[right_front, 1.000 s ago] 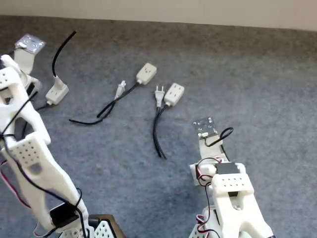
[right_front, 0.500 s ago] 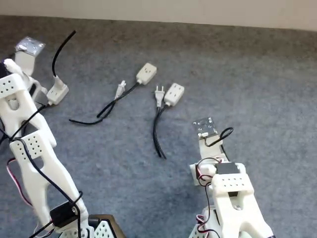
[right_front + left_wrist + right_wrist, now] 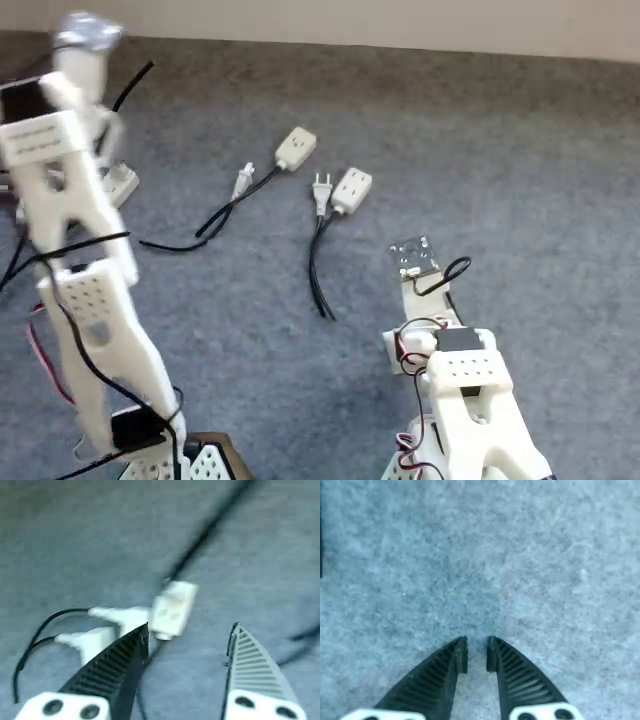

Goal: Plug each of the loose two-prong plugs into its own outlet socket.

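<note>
Where the left claw [image 3: 190,627] hangs: above the left socket [image 3: 172,609], at the far left of the grey carpet [image 3: 520,150].
Left claw, state: wide apart, nothing between the two ribbed fingers [image 3: 122,652].
Left socket, contents: a black cord [image 3: 210,527] runs from one end of the white block. The view is too blurred to tell whether prongs sit in its slots.
Beside the left socket: two white pieces [image 3: 117,614] with thin black leads lie just next to it. They are too blurred to tell what they are.
Middle socket [image 3: 295,147]: lies flat on the carpet, well apart from both arms, with a black cord leaving its near corner.
White plug [image 3: 243,181]: loose on the carpet near the middle socket, not in it, its dark cord trailing toward the left arm.
Right socket [image 3: 352,189]: lies flat just right of the pronged plug, with nothing in its slots as far as the high view shows.
Pronged plug [image 3: 321,185]: loose, just beside the right socket, its two prongs pointing to the far side of the table. Black cords run back from it toward the arms.
Right claw [image 3: 476,652]: narrow, tips almost together with only a thin gap, and holding nothing.
Right claw, place: low over bare carpet, nearer the arm bases than the right socket and apart from it.
</note>
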`<action>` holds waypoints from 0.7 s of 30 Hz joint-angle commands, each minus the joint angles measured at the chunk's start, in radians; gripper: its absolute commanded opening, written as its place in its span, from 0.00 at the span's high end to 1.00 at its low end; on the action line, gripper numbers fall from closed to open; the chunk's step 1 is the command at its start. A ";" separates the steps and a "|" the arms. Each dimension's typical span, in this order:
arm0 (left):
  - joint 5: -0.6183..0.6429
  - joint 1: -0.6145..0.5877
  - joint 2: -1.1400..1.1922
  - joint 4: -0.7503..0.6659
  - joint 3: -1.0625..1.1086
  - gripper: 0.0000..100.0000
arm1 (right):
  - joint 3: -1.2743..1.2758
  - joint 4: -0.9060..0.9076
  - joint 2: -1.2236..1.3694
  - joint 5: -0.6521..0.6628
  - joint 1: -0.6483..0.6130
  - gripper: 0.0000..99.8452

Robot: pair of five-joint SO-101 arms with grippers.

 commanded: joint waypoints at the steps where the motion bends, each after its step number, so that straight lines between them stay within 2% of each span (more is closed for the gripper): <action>1: 0.008 0.239 -0.298 0.000 0.346 0.74 | -0.001 -0.010 -0.010 0.012 -0.019 0.93; 4: -0.029 0.406 -0.389 -0.112 0.526 0.74 | -0.001 -0.010 -0.016 0.012 -0.018 0.93; 7: -0.040 0.478 -0.377 -0.259 0.587 0.74 | -0.001 -0.008 -0.018 0.012 -0.016 0.93; 13: -0.037 0.475 -0.189 -0.526 0.607 0.74 | -0.001 -0.007 -0.018 0.012 -0.015 0.93; 17: -0.040 0.466 -0.039 -0.578 0.553 0.74 | -0.001 -0.004 -0.018 0.012 -0.015 0.93; 21: -0.038 0.464 0.107 -0.574 0.418 0.74 | -0.001 -0.004 -0.018 0.012 -0.018 0.93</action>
